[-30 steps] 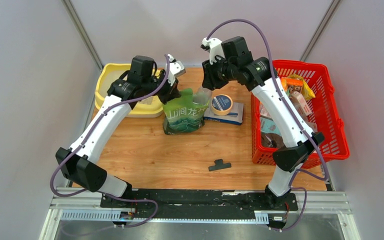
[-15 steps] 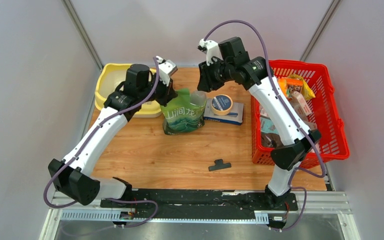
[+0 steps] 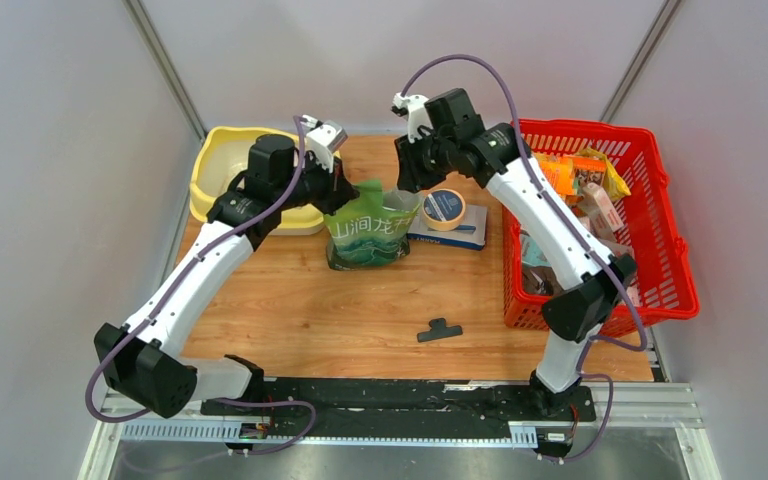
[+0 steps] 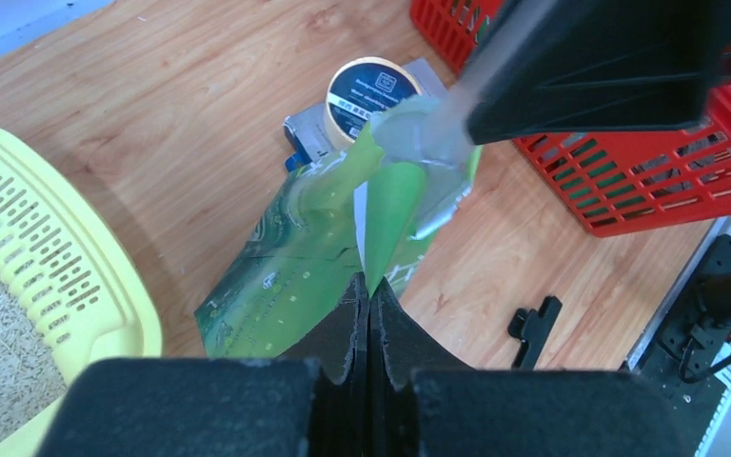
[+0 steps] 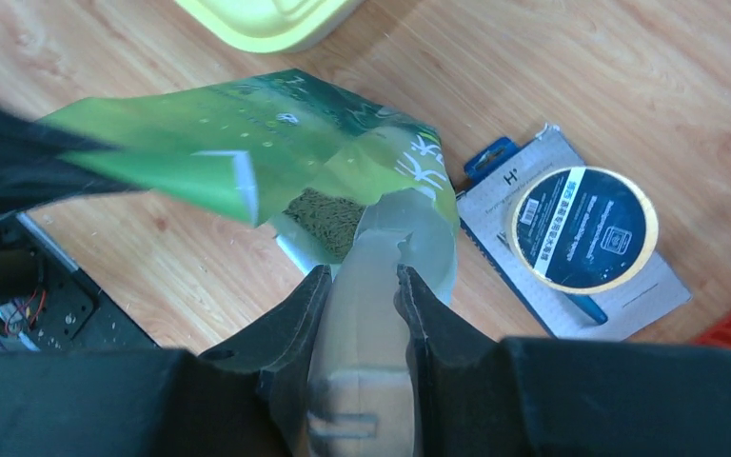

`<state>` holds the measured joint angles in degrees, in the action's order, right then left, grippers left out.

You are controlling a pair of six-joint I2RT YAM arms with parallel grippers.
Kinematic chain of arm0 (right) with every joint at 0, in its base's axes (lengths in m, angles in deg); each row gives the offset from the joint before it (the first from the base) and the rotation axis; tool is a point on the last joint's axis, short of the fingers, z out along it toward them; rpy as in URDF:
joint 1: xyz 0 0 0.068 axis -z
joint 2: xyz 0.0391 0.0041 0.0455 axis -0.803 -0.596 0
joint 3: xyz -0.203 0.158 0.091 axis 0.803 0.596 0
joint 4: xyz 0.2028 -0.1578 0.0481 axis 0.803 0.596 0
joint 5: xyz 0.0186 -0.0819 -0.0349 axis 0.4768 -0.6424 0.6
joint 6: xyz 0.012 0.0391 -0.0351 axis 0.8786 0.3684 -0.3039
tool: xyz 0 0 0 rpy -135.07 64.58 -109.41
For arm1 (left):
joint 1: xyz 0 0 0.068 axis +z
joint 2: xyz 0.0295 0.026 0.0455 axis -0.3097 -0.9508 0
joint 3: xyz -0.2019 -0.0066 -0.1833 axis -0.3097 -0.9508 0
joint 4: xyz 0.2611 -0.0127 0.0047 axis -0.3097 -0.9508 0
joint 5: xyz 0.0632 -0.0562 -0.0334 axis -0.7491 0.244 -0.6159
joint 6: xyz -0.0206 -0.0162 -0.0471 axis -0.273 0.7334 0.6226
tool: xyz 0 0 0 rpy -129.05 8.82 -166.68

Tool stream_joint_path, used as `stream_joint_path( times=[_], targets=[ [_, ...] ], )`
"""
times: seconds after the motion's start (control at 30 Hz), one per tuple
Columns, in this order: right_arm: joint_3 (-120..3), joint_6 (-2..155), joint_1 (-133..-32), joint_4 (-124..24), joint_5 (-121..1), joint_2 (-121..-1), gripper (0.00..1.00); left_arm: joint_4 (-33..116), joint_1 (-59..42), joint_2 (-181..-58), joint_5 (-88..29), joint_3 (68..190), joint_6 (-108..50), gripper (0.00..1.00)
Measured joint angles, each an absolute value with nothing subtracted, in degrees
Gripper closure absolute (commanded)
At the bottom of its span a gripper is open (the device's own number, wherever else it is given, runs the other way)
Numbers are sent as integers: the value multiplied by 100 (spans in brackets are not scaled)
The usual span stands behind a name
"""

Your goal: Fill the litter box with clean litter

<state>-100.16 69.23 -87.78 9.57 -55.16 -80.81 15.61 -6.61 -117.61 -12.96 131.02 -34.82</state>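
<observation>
The left arm swings its wrist leftward and its elbow sinks toward the near left corner, while the left gripper (image 4: 369, 288), clamped on the top corner of the green pouch (image 3: 368, 232), holds that corner in place. The right arm dips and shifts slightly left as well, its right gripper (image 5: 362, 278) lowering a clear plastic scoop into the pouch's mouth, and its cable loop stands lower.
</observation>
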Motion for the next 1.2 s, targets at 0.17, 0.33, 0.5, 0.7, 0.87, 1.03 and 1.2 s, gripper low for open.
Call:
stream_joint_path(
  times=[0.17, 0.33, 0.5, 0.7, 0.87, 1.03, 1.2],
  targets=[
    [-10112, 7439, -8787, 981, -5879, -8630, 100, 1478, -709, -11761, -1151, 13137, -3566, 100],
    [-10151, 7828, -8802, 959, -6104, -8789, 100, 1470, -844, -11783, -1051, 13163, -3557, 100],
    [-10121, 8031, -8824, 858, -6329, -8789, 100, 1531, -936, -11851, -1046, 13209, -3375, 100],
    [-9596, 8031, -8840, 605, -6161, -8791, 100, 1537, -945, -11883, -1042, 13240, -3332, 100],
    [-9299, 7719, -8791, 443, -5682, -8818, 100, 1483, -971, -11872, -1029, 13240, -3622, 100],
    [-8921, 7413, -8711, 111, -5206, -8719, 100, 1373, -977, -11824, -1031, 13240, -4084, 100],
    [-8446, 7314, -8590, -339, -4670, -8542, 100, 1279, -1006, -11800, -1033, 13240, -4615, 100]
  ],
)
